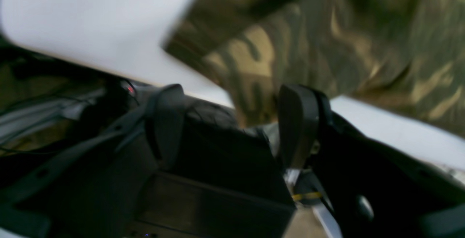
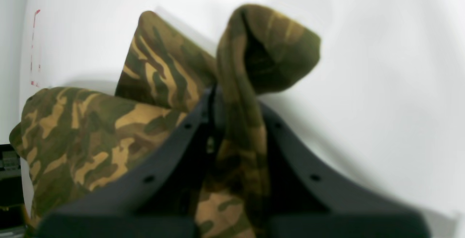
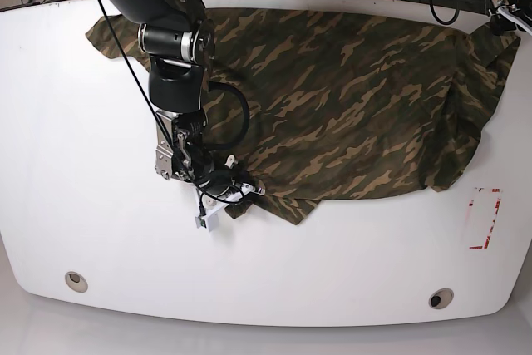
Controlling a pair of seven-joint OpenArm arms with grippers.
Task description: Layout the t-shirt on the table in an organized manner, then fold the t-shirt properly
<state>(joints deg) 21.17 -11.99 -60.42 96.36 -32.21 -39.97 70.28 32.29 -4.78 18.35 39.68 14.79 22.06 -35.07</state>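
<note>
The camouflage t-shirt (image 3: 349, 97) lies spread across the far half of the white table (image 3: 83, 230), wrinkled at its right side. My right gripper (image 3: 235, 191) is at the shirt's near-left corner. In the right wrist view the right gripper (image 2: 218, 94) is shut on a bunched fold of the t-shirt (image 2: 83, 129), which loops up above the fingertips. In the blurred left wrist view my left gripper (image 1: 232, 118) stands open at the table's edge with nothing between its fingers. The t-shirt (image 1: 327, 38) lies just beyond it. In the base view only a part of the left arm (image 3: 509, 10) shows, at the far right corner.
A red-and-white tape mark (image 3: 485, 218) sits near the table's right edge, also seen as the tape mark (image 2: 35, 41). Two grommet holes (image 3: 76, 280) (image 3: 440, 298) lie near the front edge. Cables lie on the floor behind the table.
</note>
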